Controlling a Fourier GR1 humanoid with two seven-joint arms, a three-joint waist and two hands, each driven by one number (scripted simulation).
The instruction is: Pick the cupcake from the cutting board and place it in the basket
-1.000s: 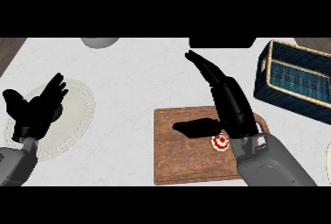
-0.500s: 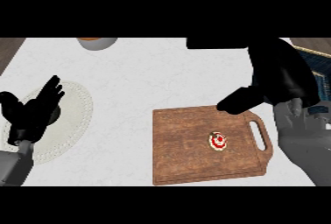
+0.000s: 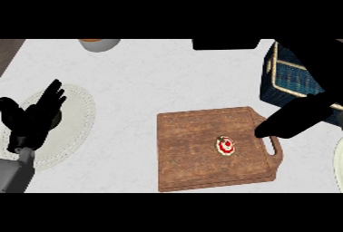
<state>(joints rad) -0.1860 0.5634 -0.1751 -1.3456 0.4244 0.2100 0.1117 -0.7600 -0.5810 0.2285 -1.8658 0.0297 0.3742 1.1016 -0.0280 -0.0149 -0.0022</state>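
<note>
The cupcake [image 3: 226, 145], small with white frosting and a red top, sits on the brown wooden cutting board [image 3: 194, 154], right of its middle and near the handle slot. My right hand [image 3: 315, 86] hangs high over the counter at the upper right as a large dark shape. One digit of it points down-left toward the board's far right corner. It holds nothing and does not touch the cupcake. The dark blue woven basket [image 3: 286, 77] stands behind the board on the right, partly hidden by that hand. My left hand [image 3: 35, 117] rests open at the left, fingers up.
A white oval placemat [image 3: 75, 118] lies under my left hand. A grey bowl [image 3: 100, 44] stands at the counter's far edge, with a black object [image 3: 224, 44] further right along that edge. A pale plate's rim [image 3: 338, 156] shows at the right edge.
My right hand has lifted off the board, up and to the right, and now covers part of the basket. The cupcake stays on the board. My left hand has barely moved.
</note>
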